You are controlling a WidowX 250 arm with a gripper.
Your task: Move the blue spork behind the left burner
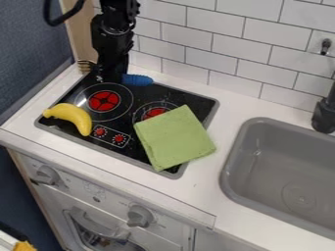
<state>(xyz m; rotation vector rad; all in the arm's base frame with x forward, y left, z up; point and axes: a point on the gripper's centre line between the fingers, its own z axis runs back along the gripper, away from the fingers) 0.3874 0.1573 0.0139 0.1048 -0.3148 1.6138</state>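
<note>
Left to right, you have a yellow banana [70, 116] lying across the stove's [44, 121] left edge, near its front. At the back left corner, a tined, brownish piece [83, 65] shows just beside the black gripper [112, 77]. You note the left burner [103, 101] in front of the gripper; the claw is nearly closed, but whether it is grasping anything, you cannot tell. Just right of it, your blue spork [138, 80] shows its ribbed part at the stove's back edge, behind the left burner. Next, a green cloth [175, 138] partly covers the right burner [155, 112] and overlaps the stove's right edge; further right is the grey sink [234, 164].
</note>
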